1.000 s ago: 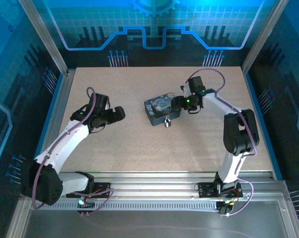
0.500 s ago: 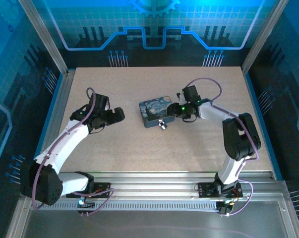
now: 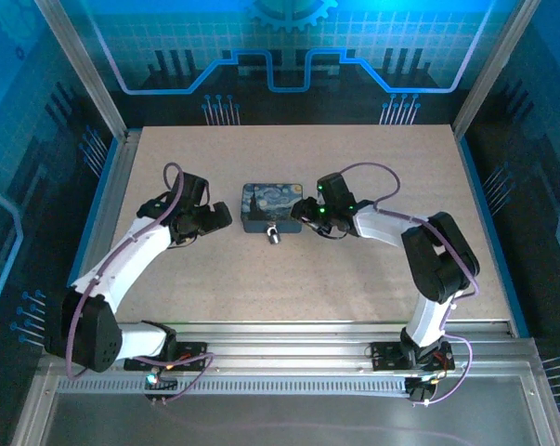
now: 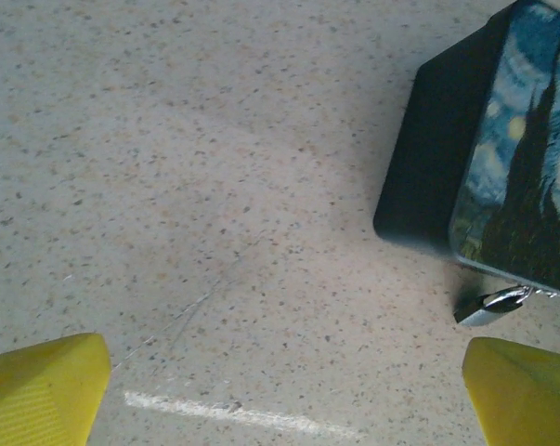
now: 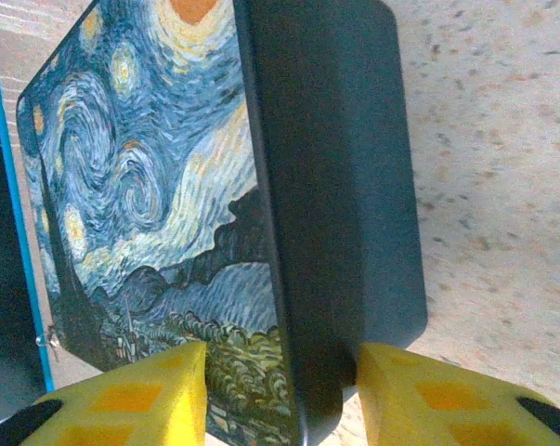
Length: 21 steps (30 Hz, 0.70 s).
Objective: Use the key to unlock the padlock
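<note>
so the padlock (image 3: 273, 236) is lying on the table (image 3: 354, 279) right up against the near edge of the blue painted box (image 3: 266, 203), about mid-table between the two arms. it looks hooked to the box's latch, but it's too small to be sure

the right gripper (image 3: 305, 210) is at the box's right end with its yellow fingers (image 5: 122, 400) either side of a corner, one over the painted lid and one by the dark side wall, jaws roughly half way in. honestly can't tell if it's pinching or just straddling. the left gripper (image 3: 226, 219) sits just off the box's left end, jaws wide, nothing in them. from its wrist cam the lock is up near one of its fingers

what worries me from here:
- a corner is a lousy place to hold a box. if the fingers only have the lid lip, the box can pivot or slip out once anything pushes on the lock
- the lock looks loose, so a poke could swing it away and leave the keyway facing the table
- the left arm coming in that wide could shove the box and drag the lock with it
- both arms are crowding one small spot, so the fingers could bump each other
</note>
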Each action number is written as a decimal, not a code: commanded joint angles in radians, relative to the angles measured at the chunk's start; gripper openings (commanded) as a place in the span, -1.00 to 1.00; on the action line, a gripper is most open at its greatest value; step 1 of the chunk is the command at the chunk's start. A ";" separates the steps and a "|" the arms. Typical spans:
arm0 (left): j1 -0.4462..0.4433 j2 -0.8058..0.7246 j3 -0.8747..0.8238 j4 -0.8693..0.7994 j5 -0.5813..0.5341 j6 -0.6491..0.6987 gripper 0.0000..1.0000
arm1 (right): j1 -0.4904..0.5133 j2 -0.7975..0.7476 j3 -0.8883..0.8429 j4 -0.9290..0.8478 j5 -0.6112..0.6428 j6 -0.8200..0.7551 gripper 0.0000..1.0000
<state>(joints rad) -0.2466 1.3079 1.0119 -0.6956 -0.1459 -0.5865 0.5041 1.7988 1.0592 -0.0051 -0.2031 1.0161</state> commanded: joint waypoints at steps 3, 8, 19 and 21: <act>0.110 0.049 0.065 -0.090 -0.070 -0.084 0.97 | 0.033 0.032 0.051 -0.095 -0.005 -0.038 0.02; 0.261 0.060 0.068 -0.097 -0.150 -0.128 0.94 | 0.039 -0.074 0.116 -0.280 0.039 -0.269 0.15; 0.651 0.159 0.016 0.013 -0.166 -0.064 0.45 | 0.041 -0.187 0.154 -0.465 -0.001 -0.470 0.08; 0.679 0.191 0.016 0.030 -0.158 -0.056 0.31 | 0.046 -0.187 0.151 -0.464 -0.005 -0.461 0.07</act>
<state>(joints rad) 0.4023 1.4628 1.0435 -0.6991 -0.3069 -0.6682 0.5320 1.6222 1.2064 -0.4080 -0.1921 0.5842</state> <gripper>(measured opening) 0.672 0.538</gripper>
